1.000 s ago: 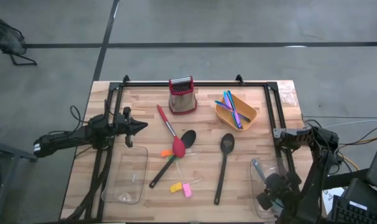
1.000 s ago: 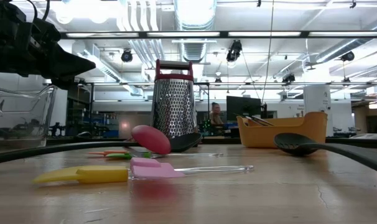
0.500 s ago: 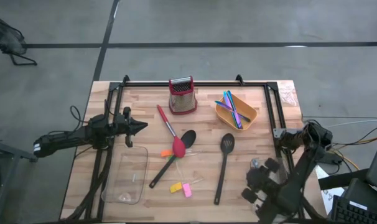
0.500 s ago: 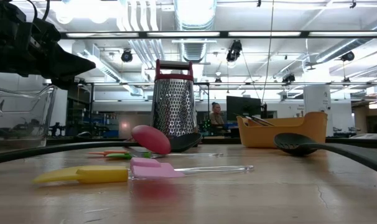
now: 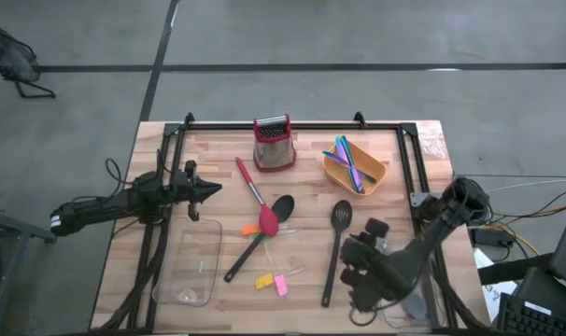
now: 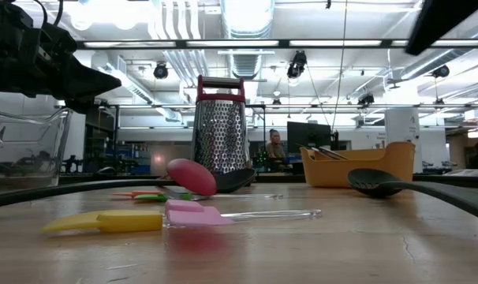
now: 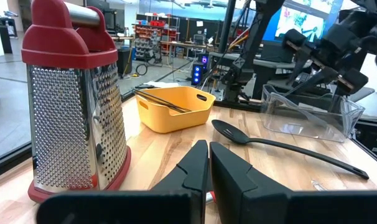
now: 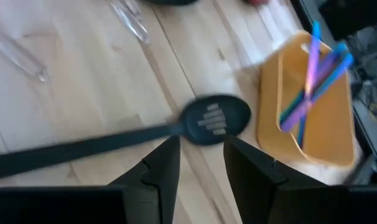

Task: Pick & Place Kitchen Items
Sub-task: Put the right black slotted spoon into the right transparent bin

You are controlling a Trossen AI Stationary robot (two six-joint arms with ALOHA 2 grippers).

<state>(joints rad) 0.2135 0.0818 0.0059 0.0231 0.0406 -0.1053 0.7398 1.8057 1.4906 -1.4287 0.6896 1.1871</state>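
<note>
— Looking down, the right gripper (image 5: 358, 266) hovers with fingers parted and empty just beside the slotted black spoon (image 5: 334, 248), toward the table's right edge.

— How does the spoon lie?

— Handle toward the near edge, head toward the orange bowl (image 5: 354, 168). The left gripper (image 5: 211, 188), pinched shut, waits far off; nothing blocks.

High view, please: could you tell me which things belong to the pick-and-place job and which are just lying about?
Job:
slotted black spoon
plain black spoon
red-headed spoon
coloured sticks
small yellow and pink pieces

Lying about:
grater
yellow bowl
clear dish
</note>
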